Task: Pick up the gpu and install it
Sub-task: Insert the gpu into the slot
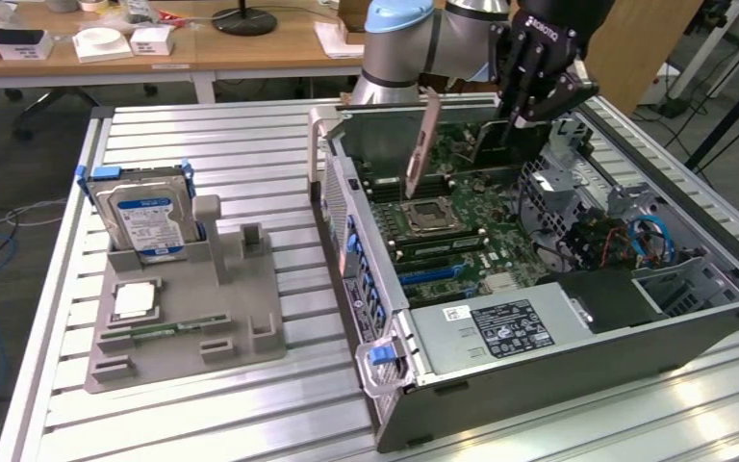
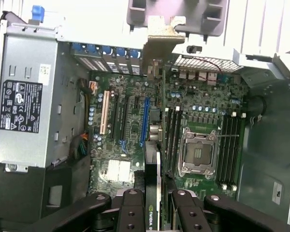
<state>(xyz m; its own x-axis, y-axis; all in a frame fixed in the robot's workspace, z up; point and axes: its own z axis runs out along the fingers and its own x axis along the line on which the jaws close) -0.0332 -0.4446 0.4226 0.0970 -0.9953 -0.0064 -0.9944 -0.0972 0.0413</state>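
My gripper (image 1: 525, 117) is shut on the gpu (image 1: 488, 146), a thin dark card on a green board, and holds it on edge above the far end of the open computer case (image 1: 383, 385). The card's metal bracket (image 1: 418, 144) hangs down toward the motherboard (image 1: 472, 226). In the wrist view the gpu (image 2: 153, 179) runs edge-on out from between my fingers (image 2: 131, 212), with its bracket (image 2: 160, 34) at the far end. It hovers over the board between the blue slot (image 2: 145, 121) and the memory slots.
A grey parts holder (image 1: 235, 318) on the slatted table at the exterior view's left carries a hard drive (image 1: 149, 217), a processor chip (image 1: 135, 300) and a memory stick (image 1: 165, 330). Inside the case are the CPU socket (image 1: 427, 217), the power supply (image 1: 498, 327) and blue cables (image 1: 652, 236).
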